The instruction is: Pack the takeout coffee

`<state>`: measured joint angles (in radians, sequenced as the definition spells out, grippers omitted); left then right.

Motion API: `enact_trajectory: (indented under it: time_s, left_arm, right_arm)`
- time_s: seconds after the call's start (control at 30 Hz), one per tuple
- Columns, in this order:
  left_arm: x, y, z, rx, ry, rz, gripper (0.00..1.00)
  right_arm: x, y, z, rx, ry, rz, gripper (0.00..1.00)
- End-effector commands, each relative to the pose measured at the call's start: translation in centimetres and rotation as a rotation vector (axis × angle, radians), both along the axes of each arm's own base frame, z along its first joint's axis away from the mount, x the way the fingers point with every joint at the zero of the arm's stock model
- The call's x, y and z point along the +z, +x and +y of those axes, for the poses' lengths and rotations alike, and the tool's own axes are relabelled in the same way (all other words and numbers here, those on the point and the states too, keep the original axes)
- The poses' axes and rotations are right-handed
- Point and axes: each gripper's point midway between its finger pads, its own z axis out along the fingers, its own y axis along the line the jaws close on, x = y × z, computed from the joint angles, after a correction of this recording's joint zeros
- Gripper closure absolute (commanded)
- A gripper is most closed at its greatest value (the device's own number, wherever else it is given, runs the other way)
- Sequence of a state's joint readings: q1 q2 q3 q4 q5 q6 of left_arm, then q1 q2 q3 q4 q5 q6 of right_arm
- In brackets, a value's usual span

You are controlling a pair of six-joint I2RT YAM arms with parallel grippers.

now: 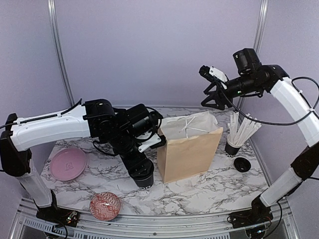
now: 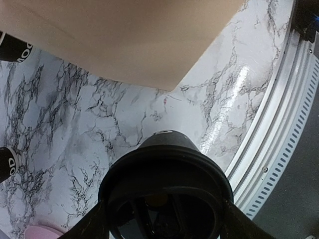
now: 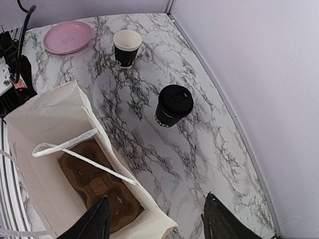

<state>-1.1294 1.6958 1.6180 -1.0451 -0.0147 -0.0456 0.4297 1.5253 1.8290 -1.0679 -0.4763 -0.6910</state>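
Just clear of paper bag point(image 2: 124, 40), lidded cup point(image 2: 167, 159)

A lab test booth: plain lilac walls point(image 1: 159, 50), metal corner posts point(image 1: 59, 50), marble-print tabletop point(image 1: 209, 191).

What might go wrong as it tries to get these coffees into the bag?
The white handle lies across the opening of the paper bag, so a cup going in may snag on it. The lidded cup in the left gripper sits close beside the bag; swinging it could nudge the bag over.
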Motion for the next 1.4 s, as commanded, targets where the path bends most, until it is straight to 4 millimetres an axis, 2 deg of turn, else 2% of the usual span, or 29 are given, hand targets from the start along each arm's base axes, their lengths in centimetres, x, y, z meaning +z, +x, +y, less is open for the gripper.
enact_trajectory:
  time_s: [0.0,0.2,0.37,0.5,0.67,0.73,0.83,0.93,1.17,1.37]
  left_arm:
    - [-0.5,-1.5,-0.9,-0.051,0.034,0.024,0.4]
    - [-1.5,-1.1,-0.4,-0.035,0.078,-0.004,0.4]
    - [-0.1,-1.6,1.4,0.005,0.063,-0.012,0.4]
    - [0.6,-2.5,2.6,0.015,0.045,0.001,0.4]
    - [1.9,-4.2,2.0,-0.056,0.041,0.012,0.4]
    - [2.6,-4.5,2.1,-0.064,0.045,0.012,0.4]
    - [3.5,-5.1,1.7,-0.081,0.032,0.007,0.4]
    - [3.9,-5.9,1.1,-0.104,0.018,0.014,0.4]
    - [3.9,-6.5,0.1,-0.139,0.024,-0.002,0.4]
    - [4.7,-7.6,-1.9,-0.19,0.0,-0.022,0.4]
  right_arm:
    - [2.3,-1.2,-1.1,-0.062,0.061,-0.056,0.38]
    - [-0.9,-5.1,-0.2,0.144,0.035,0.039,0.37]
    - [-1.1,-8.7,-0.4,0.306,0.009,0.002,0.36]
    - [-2.4,-11.6,0.0,0.419,-0.049,0.015,0.28]
    - [-7.0,-11.3,1.1,0.41,-0.198,0.037,0.26]
    - [-7.4,-11.2,1.7,0.422,-0.197,0.05,0.27]
    - [-7.0,-11.1,2.6,0.44,-0.158,0.049,0.3]
    - [-6.5,-9.9,3.7,0.415,-0.125,0.019,0.4]
    - [-6.1,-8.3,6.0,0.439,-0.071,0.023,0.82]
    - [-6.0,-5.4,7.7,0.369,-0.035,0.01,0.99]
